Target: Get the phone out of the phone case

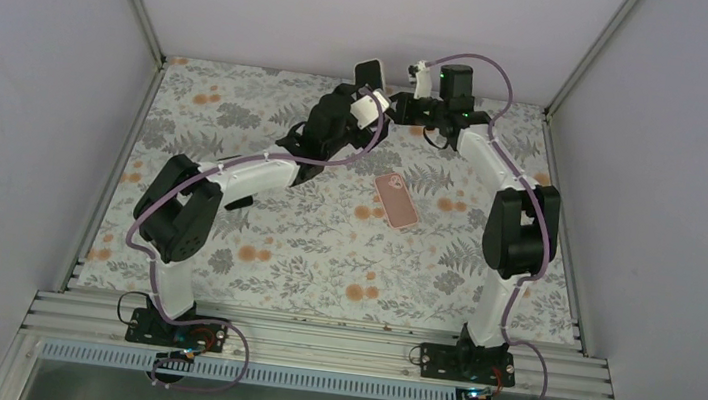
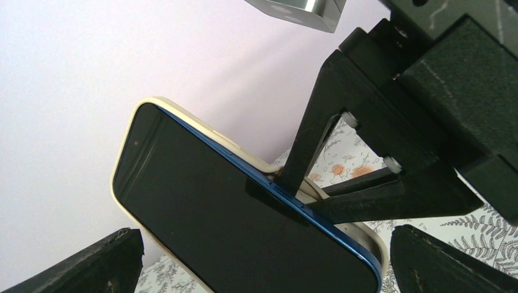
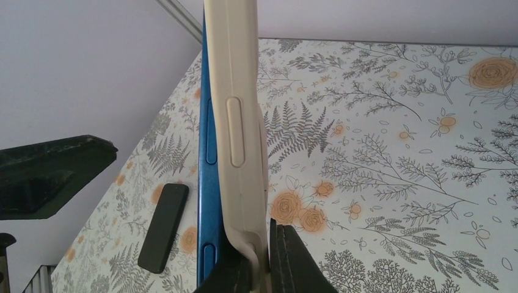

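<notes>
The phone (image 2: 232, 232) has a black screen and a blue edge (image 3: 207, 152), and it sits in a cream phone case (image 3: 244, 122). Both are held upright in the air at the back of the table (image 1: 372, 72). My right gripper (image 3: 262, 262) is shut on the case's long edge, and its fingers (image 2: 317, 134) pull that rim (image 2: 360, 235) away from the phone's blue side. My left gripper (image 2: 262, 268) stands open, one finger on each side of the phone's lower end. From above, the left gripper (image 1: 366, 101) meets the right gripper (image 1: 394, 99) at the phone.
A pink phone-shaped slab (image 1: 397, 201) lies flat on the floral table (image 1: 303, 255) below the grippers. A black slab (image 3: 164, 227) lies on the table to the left. Grey walls enclose the table on three sides.
</notes>
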Robot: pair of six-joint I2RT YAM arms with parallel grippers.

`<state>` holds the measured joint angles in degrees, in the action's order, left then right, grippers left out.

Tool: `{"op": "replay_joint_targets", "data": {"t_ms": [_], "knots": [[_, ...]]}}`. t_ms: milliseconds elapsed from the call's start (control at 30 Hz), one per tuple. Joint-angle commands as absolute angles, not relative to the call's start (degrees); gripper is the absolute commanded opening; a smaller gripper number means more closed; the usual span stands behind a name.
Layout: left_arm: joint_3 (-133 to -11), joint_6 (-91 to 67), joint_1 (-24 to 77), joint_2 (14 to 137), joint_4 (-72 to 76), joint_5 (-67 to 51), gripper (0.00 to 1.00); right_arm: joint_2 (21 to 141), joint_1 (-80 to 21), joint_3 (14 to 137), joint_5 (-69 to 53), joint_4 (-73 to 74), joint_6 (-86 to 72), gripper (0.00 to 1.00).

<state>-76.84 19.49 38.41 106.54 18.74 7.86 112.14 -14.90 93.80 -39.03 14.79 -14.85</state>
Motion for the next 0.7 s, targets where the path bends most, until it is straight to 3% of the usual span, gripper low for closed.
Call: {"op": "replay_joint_targets", "data": {"t_ms": [0, 667], "knots": [[-76.1, 20.3, 38.6, 106.3, 21.4, 9.6, 1.0, 109.0, -14.5, 94.2, -41.0, 11.2, -15.7, 0.03], [-77.4, 22.3, 38.5, 109.9, 22.4, 14.4, 0.97, 107.3, -14.4, 92.8, -42.3, 10.5, -16.8, 0.03]]}}
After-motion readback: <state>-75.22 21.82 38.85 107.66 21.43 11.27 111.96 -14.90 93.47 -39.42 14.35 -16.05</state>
